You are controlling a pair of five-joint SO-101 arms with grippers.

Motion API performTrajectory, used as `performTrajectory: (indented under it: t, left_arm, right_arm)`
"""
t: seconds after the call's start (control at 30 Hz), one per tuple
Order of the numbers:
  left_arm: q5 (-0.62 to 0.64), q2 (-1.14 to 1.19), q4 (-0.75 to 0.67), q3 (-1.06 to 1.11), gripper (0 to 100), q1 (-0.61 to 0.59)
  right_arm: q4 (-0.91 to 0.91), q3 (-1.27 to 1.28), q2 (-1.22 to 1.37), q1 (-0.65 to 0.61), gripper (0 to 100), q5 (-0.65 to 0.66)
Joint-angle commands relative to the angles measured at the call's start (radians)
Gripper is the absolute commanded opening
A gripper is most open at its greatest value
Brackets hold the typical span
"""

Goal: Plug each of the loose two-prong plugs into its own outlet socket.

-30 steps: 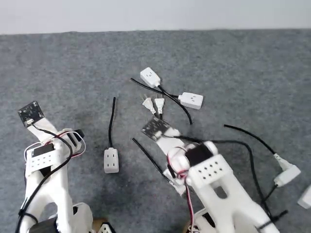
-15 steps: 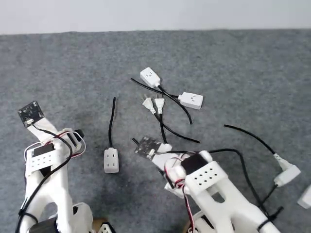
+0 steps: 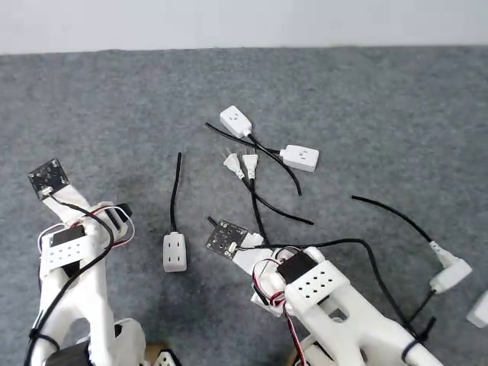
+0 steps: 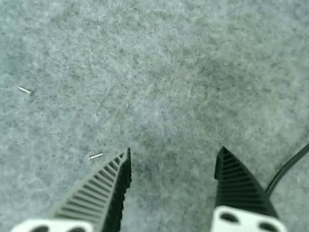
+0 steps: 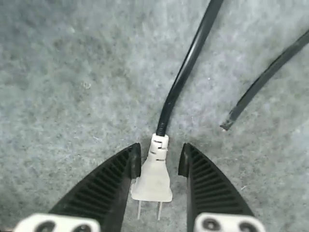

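My right hand (image 5: 161, 147) has pulled back toward the lower middle of the high view. Its ribbed black fingers (image 5: 118, 179) sit slightly apart, straddling a flat white two-prong plug (image 5: 153, 181) on a round black cord (image 5: 188, 63), not clamped. My left hand (image 4: 175, 150) hangs apart over the fuzzy grey bench (image 4: 145, 72).

White arm shells (image 3: 72, 252); black ribbed tool fingers (image 5: 111, 183); red-black wires (image 3: 267, 282); dark camera boards (image 3: 226, 238).

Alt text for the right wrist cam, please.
A white two-prong plug lies between the open fingers of the right gripper, prongs toward the camera, its black cord running away across grey carpet. A second cord ends nearby.
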Motion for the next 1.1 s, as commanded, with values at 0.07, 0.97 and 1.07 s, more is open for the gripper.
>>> performTrajectory:
  t: [0.07, 0.97, 1.07]
  left_arm:
    - [0.014, 0.002, -0.015, -0.044, 27, -0.003]
    - [0.014, 0.002, -0.012, -0.042, 27, -0.003]
    - [0.014, 0.002, -0.012, -0.042, 27, -0.003]
  right_arm:
    - [-0.012, -0.043, 0.093, -0.001, 13.9, 0.034]
    - [-0.007, -0.213, 0.217, 0.028, 0.8, -0.074]
    - [0.004, -0.213, 0.114, 0.159, 0.8, -0.074]
